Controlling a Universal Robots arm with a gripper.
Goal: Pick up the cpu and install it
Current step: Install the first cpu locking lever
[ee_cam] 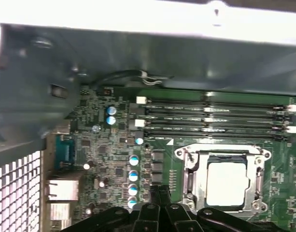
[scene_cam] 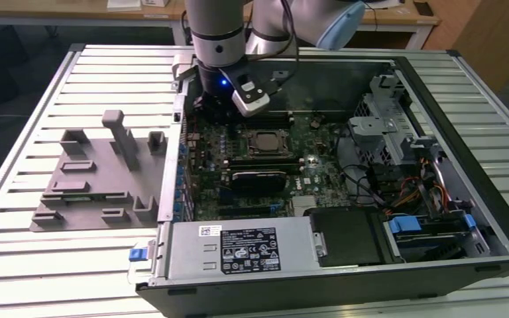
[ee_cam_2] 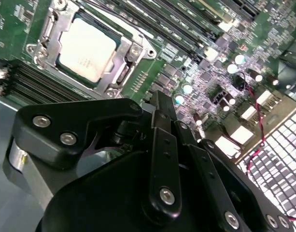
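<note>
The cpu (scene_cam: 264, 141) lies flat in its metal-framed socket on the green motherboard (scene_cam: 312, 175) inside the open computer case. Its pale silvery top faces up in both wrist views (ee_cam_2: 87, 48) (ee_cam: 227, 182). My gripper (scene_cam: 212, 109) hangs over the motherboard's corner near the case's rear wall, toward the exterior view's left of the socket. Its black fingers (ee_cam: 160, 193) are pressed together with nothing between them, and they stand apart from the cpu. In the second wrist view the gripper (ee_cam_2: 169, 116) is shut beside the socket frame.
A grey plastic fixture tray (scene_cam: 91, 179) sits outside the case on the slatted table. A black heatsink block (scene_cam: 256, 179) lies below the socket. Memory slots (ee_cam: 215, 118) run beside it. The power supply (scene_cam: 236, 248) and drive cage (scene_cam: 387, 132) crowd the case's other sides.
</note>
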